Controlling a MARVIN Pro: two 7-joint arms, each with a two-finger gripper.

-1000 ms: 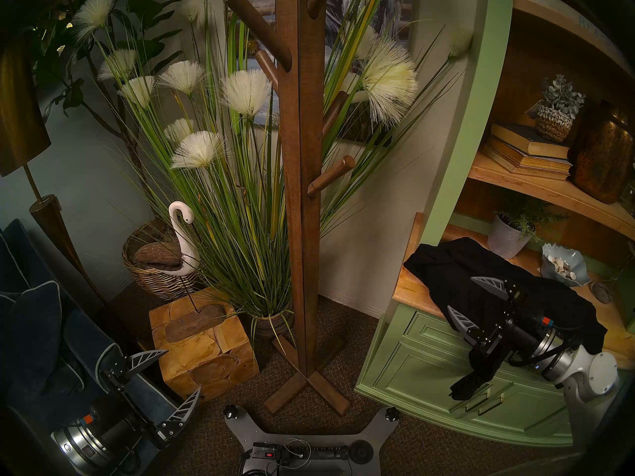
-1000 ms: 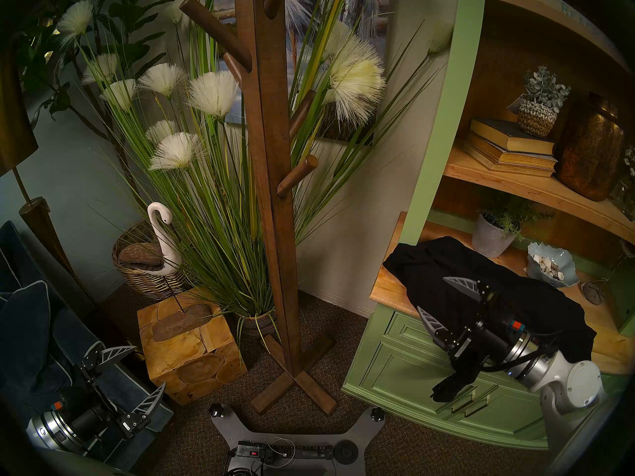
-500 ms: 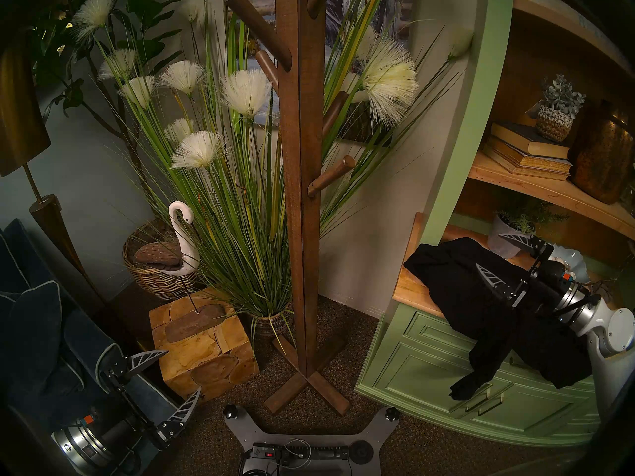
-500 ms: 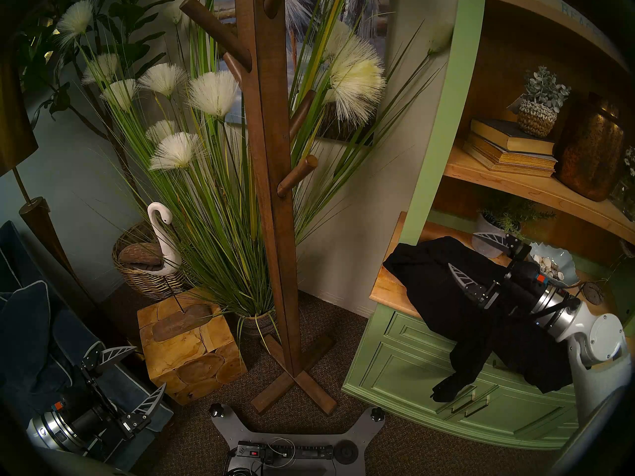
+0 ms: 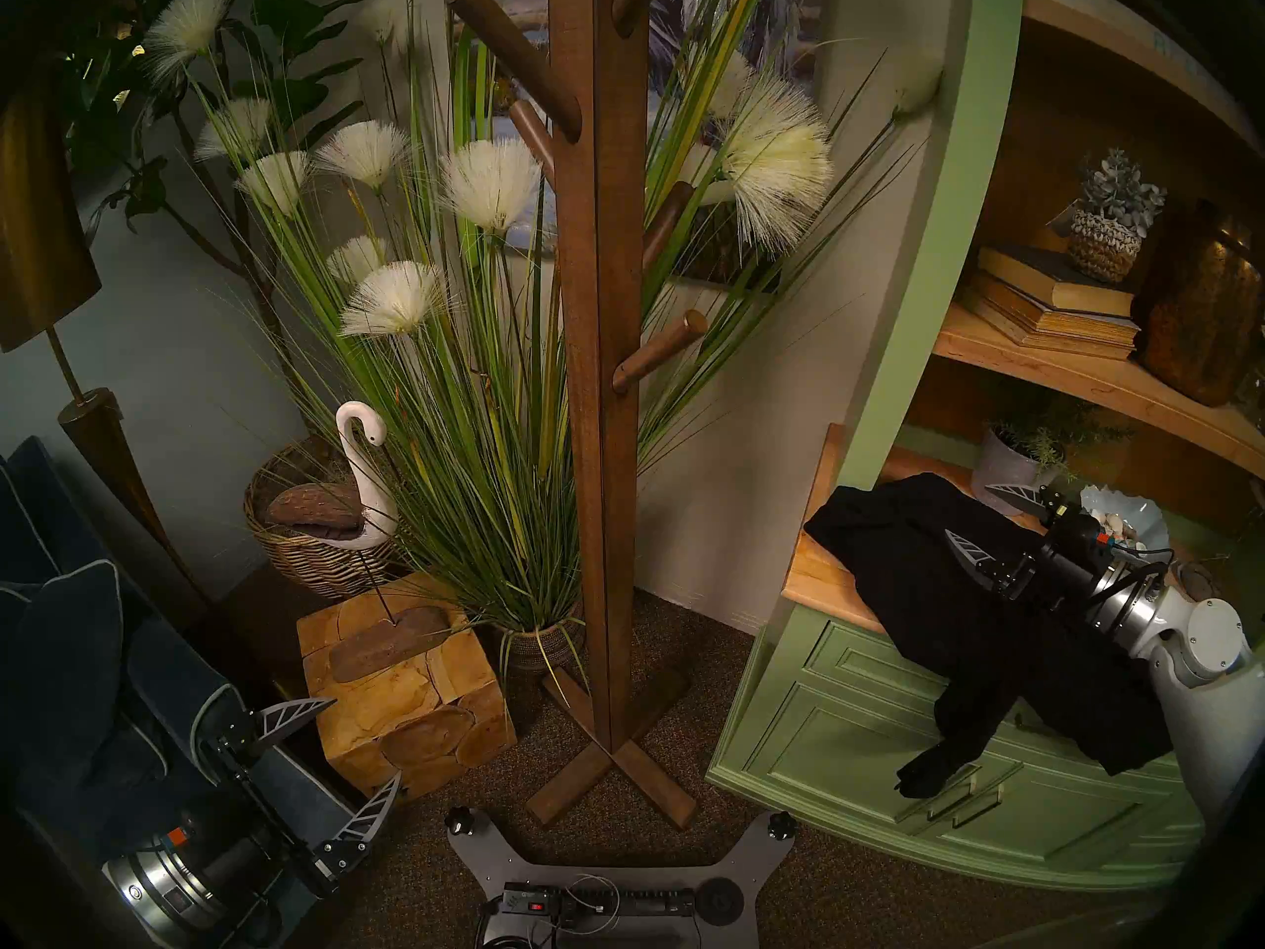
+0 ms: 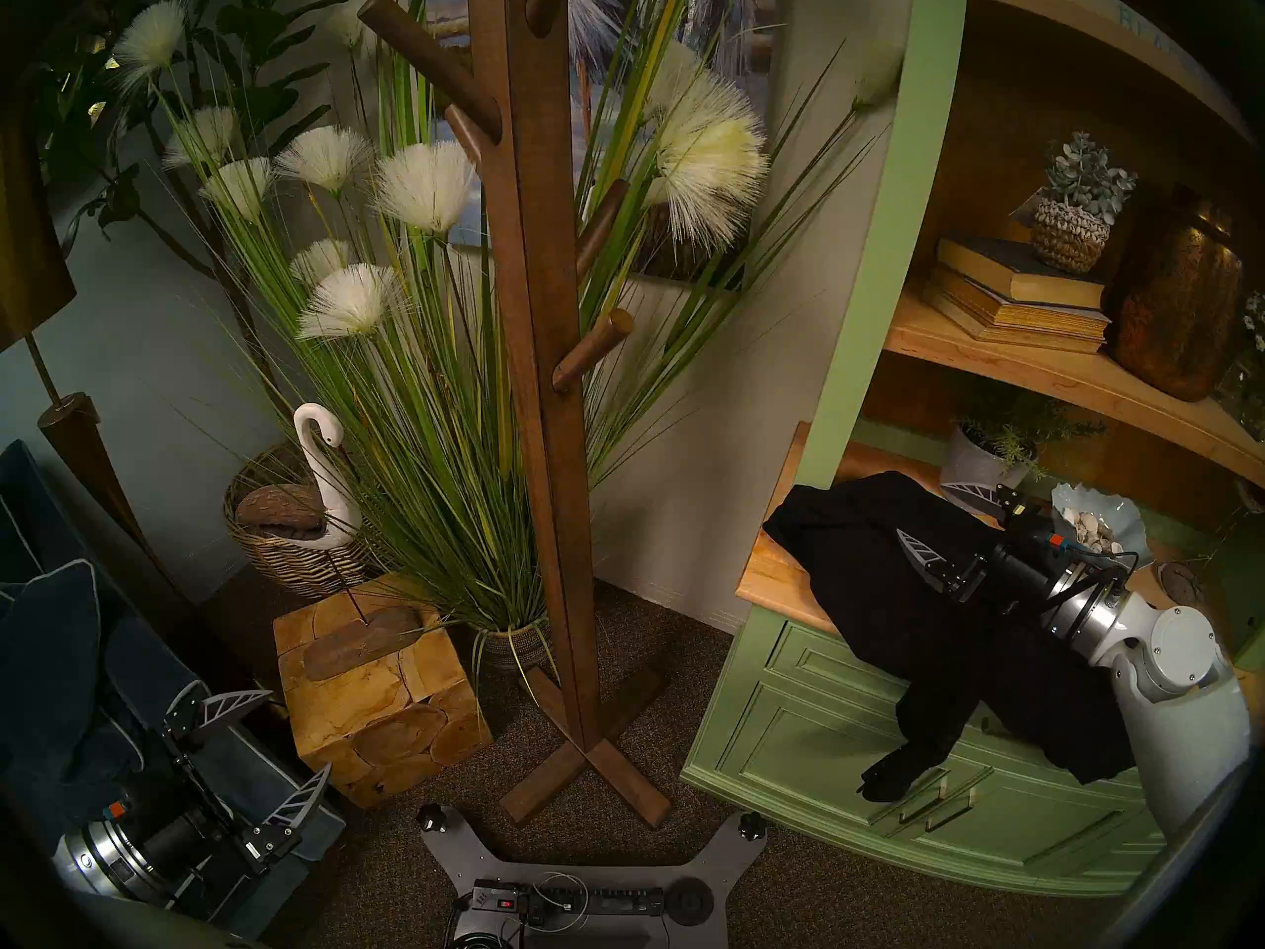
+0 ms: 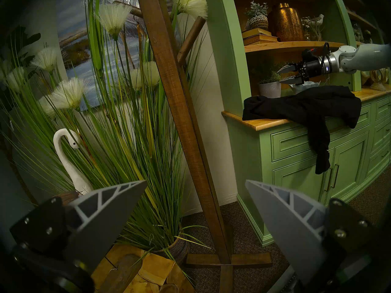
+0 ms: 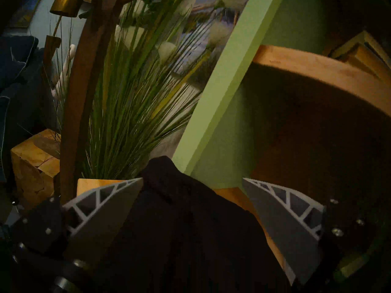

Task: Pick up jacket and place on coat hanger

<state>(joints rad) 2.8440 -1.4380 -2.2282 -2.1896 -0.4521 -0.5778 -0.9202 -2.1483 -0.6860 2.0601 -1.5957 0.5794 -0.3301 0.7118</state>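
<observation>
Both jaws of the right gripper (image 5: 986, 524) stand spread, hovering over the black jacket (image 5: 958, 605), which lies crumpled on the wooden worktop (image 5: 814, 564) with one sleeve hanging down the green cabinet (image 5: 855, 721). Spread and empty too, the left gripper (image 5: 356, 756) waits near the brown coat stand (image 5: 602, 379).

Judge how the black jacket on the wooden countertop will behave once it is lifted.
The jacket looks limp: a sleeve already dangles over the countertop edge, so it will probably sag and trail. Its creased folds suggest it may unfold unevenly. The right gripper, open above it, should probably pinch bunched fabric.
</observation>
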